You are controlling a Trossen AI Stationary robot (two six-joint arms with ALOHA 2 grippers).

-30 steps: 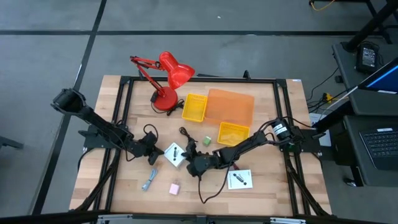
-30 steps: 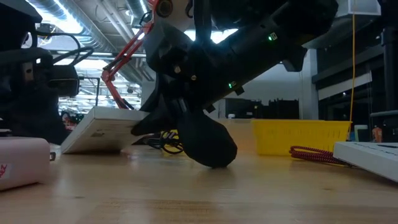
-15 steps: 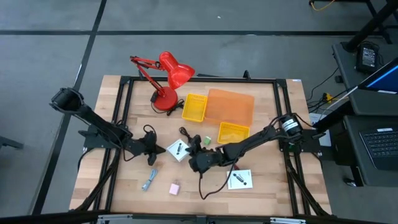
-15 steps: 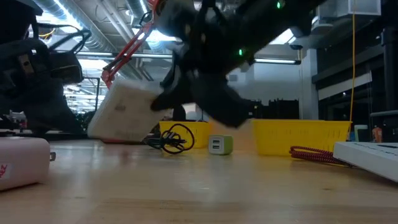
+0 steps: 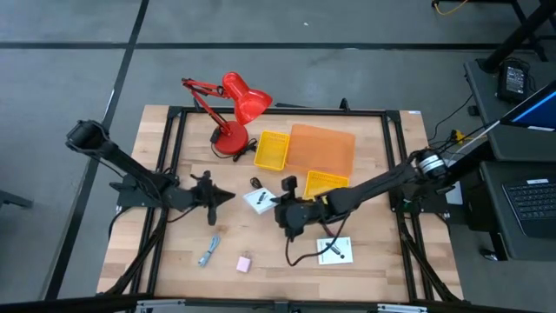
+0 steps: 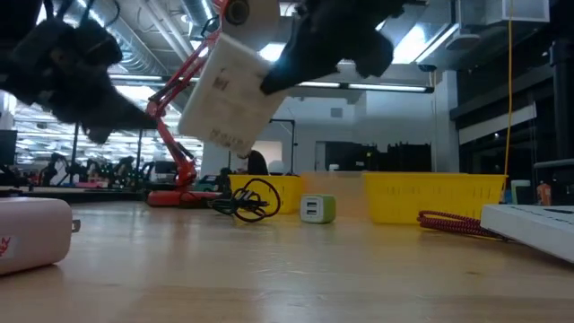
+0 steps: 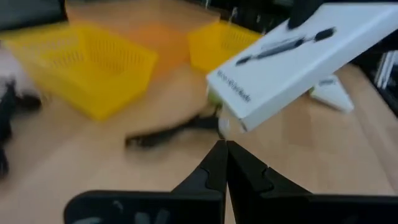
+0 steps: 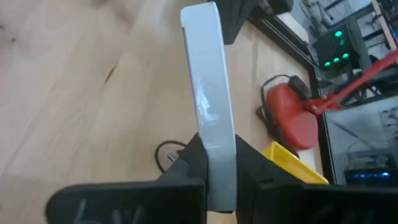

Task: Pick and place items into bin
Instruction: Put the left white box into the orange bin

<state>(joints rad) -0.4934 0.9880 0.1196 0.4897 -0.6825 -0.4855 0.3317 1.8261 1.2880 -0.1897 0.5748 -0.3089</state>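
Lifted off the desk (image 5: 174,261) since a second ago, the flat white box with black marks (image 5: 259,199) now hangs tilted in the air, and you can see your right gripper (image 5: 280,207) clamped on its edge near the desk's middle. Your left gripper (image 5: 217,196) has pulled back from the box and hovers to its left, jaws together. On the wood below lie the coiled black cable (image 6: 247,199) and small green block (image 6: 317,209), with the yellow mesh bin (image 5: 326,185) just beyond.
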